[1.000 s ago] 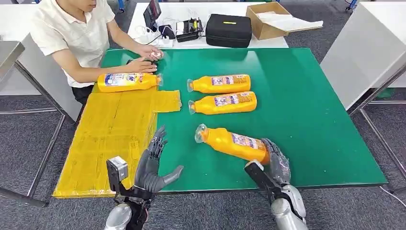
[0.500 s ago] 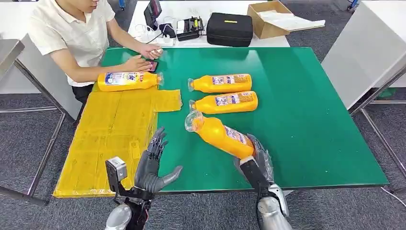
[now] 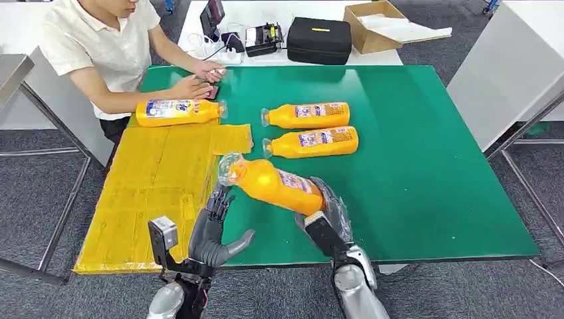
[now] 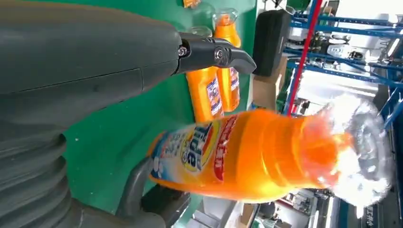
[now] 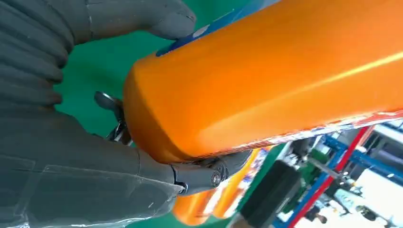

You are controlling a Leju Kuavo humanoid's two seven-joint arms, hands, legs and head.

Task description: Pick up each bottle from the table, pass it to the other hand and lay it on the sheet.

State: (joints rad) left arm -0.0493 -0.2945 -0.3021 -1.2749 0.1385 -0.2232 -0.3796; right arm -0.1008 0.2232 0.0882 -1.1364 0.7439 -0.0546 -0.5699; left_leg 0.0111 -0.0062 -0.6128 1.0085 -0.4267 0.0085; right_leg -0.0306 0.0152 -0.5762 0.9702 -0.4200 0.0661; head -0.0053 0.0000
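The robot's right hand [image 3: 327, 214] grips the base end of an orange plastic bottle with a clear cap [image 3: 269, 183], holding it above the green tabletop [image 3: 412, 166] near the front edge, cap end pointing toward the yellow sheet [image 3: 156, 179]. The left hand [image 3: 211, 229] waits just below the cap, fingers spread and holding nothing, over the sheet's inner edge. Two more orange bottles [image 3: 306, 115] [image 3: 310, 142] lie side by side mid-table, caps toward the sheet. A fourth orange bottle [image 3: 177, 112] lies on the sheet's far edge. A person in a cream shirt [image 3: 100, 50] sits at the far left corner, hands on the tabletop.
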